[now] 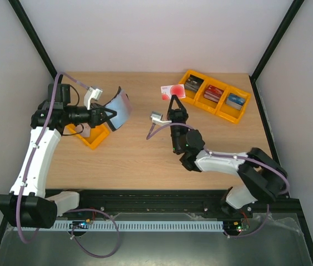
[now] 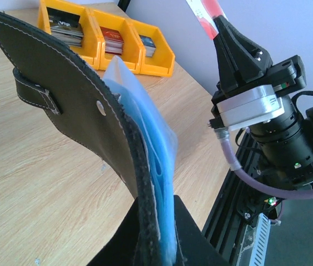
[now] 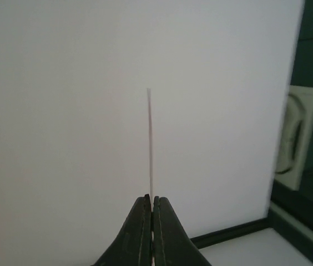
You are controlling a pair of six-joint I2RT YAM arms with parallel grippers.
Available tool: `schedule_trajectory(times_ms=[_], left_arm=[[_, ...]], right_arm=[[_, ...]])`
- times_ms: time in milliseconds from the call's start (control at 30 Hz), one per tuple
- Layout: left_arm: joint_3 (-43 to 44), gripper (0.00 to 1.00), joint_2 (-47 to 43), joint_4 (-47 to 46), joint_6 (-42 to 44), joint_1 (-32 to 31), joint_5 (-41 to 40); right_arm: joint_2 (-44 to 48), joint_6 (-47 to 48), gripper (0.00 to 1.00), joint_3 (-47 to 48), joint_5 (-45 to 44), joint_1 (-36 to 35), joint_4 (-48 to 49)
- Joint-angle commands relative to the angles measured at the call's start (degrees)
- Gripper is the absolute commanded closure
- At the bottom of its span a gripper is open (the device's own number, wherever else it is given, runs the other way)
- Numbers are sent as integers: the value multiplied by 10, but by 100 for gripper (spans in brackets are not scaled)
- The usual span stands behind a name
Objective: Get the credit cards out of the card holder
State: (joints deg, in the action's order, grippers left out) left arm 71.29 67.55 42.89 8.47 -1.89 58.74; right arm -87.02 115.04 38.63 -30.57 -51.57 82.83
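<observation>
The black card holder (image 1: 121, 108) hangs open above the table's left side, its blue clear pockets (image 2: 157, 166) fanned out and its snap tab (image 2: 34, 94) on the outer flap. My left gripper (image 1: 107, 116) is shut on its lower edge, black fingers (image 2: 192, 238) pinching leather and pockets together. My right gripper (image 1: 174, 100) is raised over the table's middle, shut on one pale credit card (image 1: 173, 90) with a red blotch. That card (image 3: 150, 138) stands edge-on above the closed jaws in the right wrist view. The left wrist view shows the card (image 2: 204, 11) clear of the holder.
A row of yellow trays (image 1: 240, 113) with stacks of dark, red and blue cards sits at the back right. Another yellow tray (image 1: 92, 137) lies under the left arm. Black frame posts and white walls bound the table.
</observation>
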Motion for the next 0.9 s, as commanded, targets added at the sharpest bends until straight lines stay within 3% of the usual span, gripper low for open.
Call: schedule_trajectory(times_ms=[0, 67, 133, 267, 400, 667, 867], left_arm=[[-3, 98, -12, -14, -9, 9, 14], [-5, 98, -13, -16, -12, 12, 15], [-7, 98, -12, -17, -12, 14, 17], [-11, 98, -11, -18, -13, 14, 27], [-11, 98, -11, -17, -12, 14, 27], [-11, 98, -8, -17, -11, 14, 28], [-11, 98, -7, -16, -11, 14, 27]], right_arm=[[94, -301, 98, 0, -47, 4, -321], [112, -472, 98, 29, 18, 20, -524], [90, -581, 98, 58, 55, 38, -610], [-18, -715, 98, 199, 71, 73, -809], [-174, -835, 98, 392, 14, 95, -1023], [-299, -856, 98, 471, -93, 101, -1067], [-343, -868, 98, 482, -101, 105, -1079]])
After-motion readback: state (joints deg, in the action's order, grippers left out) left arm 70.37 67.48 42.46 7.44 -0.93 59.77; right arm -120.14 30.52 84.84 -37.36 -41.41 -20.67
